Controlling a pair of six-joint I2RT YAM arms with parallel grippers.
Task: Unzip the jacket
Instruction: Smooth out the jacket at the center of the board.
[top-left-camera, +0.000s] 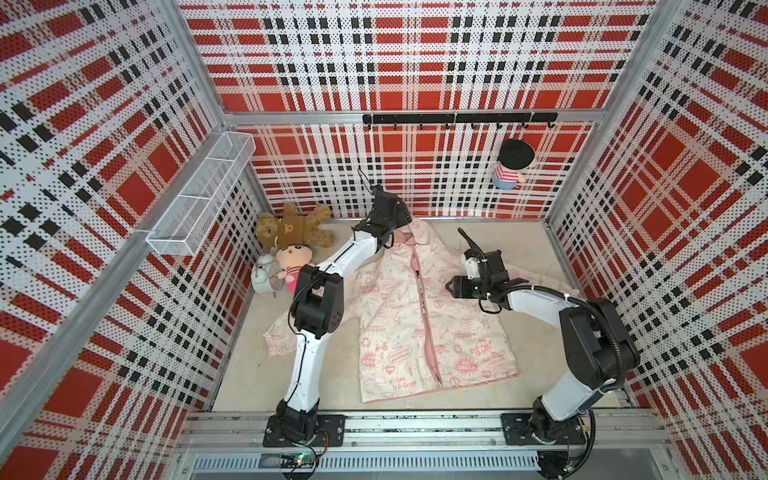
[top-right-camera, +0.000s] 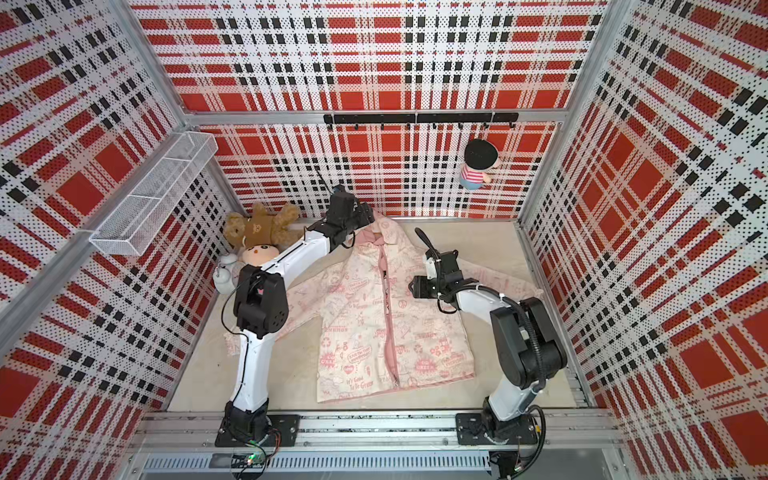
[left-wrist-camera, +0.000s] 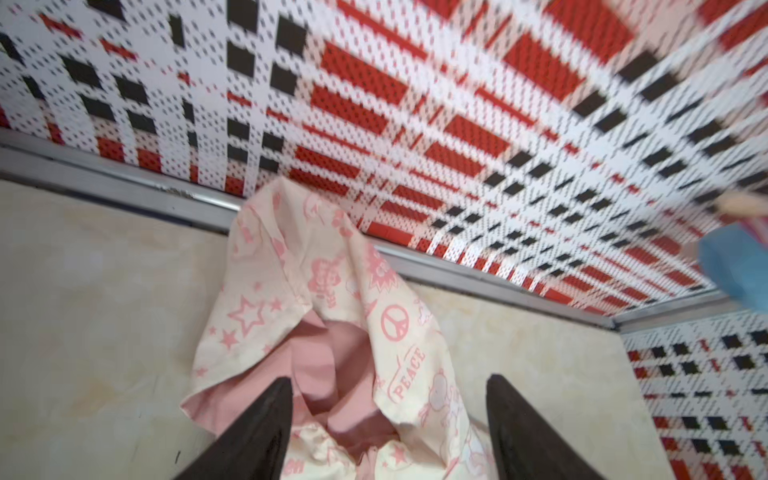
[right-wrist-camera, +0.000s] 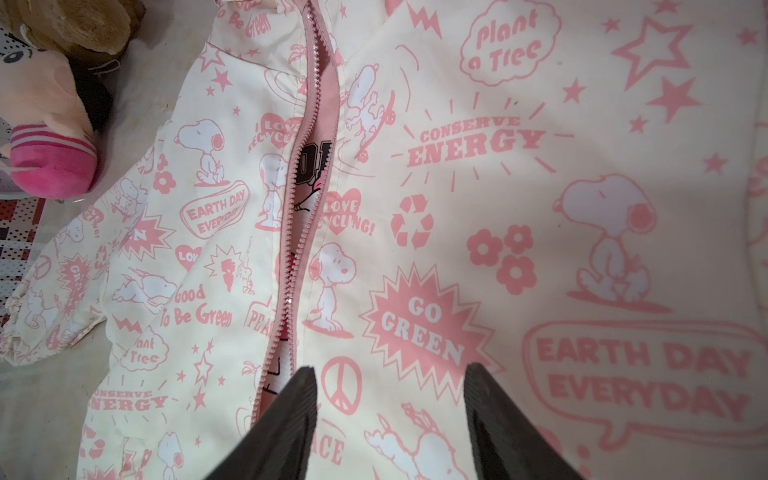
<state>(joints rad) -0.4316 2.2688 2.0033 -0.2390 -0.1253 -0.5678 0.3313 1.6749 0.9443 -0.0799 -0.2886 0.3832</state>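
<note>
The jacket (top-left-camera: 390, 332) lies flat on the table (top-left-camera: 245, 374), front side up, with its hem toward the arm bases and its hood toward the back wall. Its pink zipper (right-wrist-camera: 293, 257) is parted along all the length that the right wrist view shows. The pull seems to sit low, near the hem, but it is too small in both top views to be sure. Above the jacket's front hovers the right gripper (right-wrist-camera: 390, 370), jaws apart and nothing between them. Farther back, at the hood (left-wrist-camera: 332, 266), the left gripper (left-wrist-camera: 388, 378) is released, its jaws wide and empty, with loose cloth lying well below them. In the far corner beside the hood lie a teddy bear (top-left-camera: 291, 230) and a doll (top-left-camera: 293, 255).
</note>
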